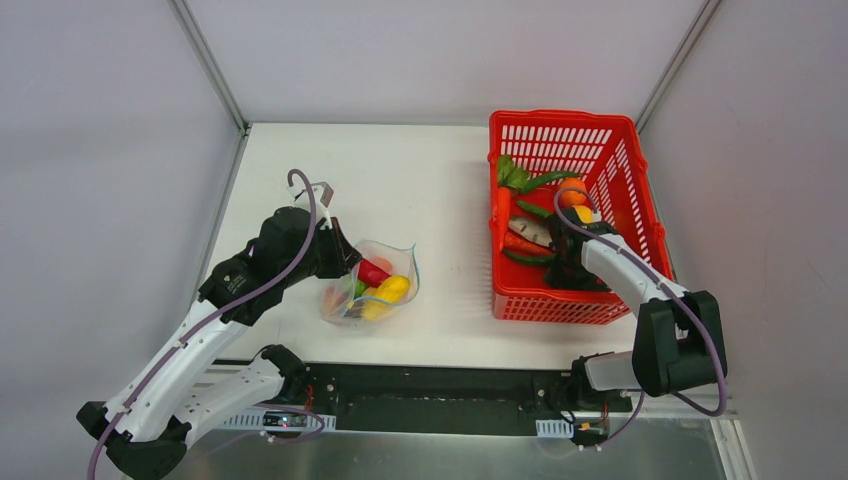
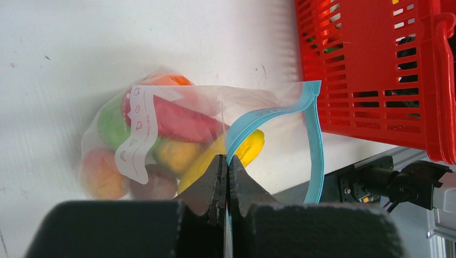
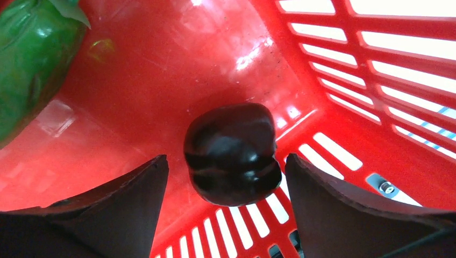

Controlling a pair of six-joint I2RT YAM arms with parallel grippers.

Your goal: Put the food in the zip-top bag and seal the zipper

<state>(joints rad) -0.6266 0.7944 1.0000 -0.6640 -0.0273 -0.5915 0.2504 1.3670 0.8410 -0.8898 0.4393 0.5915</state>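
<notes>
Teal-blue zipper (image 2: 269, 112) strip is pinched at its near end by the left gripper (image 2: 227, 161), jaws clenched on it, holding the mouth of the zip-top bag (image 2: 177, 102) agape on the table (image 1: 400, 180), near the red basket (image 1: 620, 130) and to its left. Bag holds red, yellow, orange and green food. Down inside the basket, the right gripper (image 3: 226, 160) has its jaws released and spread either side of a dark purple ball (image 3: 232, 153), not touching it. Judgement: step in hand is grasping this ball. Recommend centring the fingers on its widest part before closing, as a glossy round surface may squirt out. Lift it clear of the basket wall. Left grip should not slacken, so the mouth is open for the drop.
</notes>
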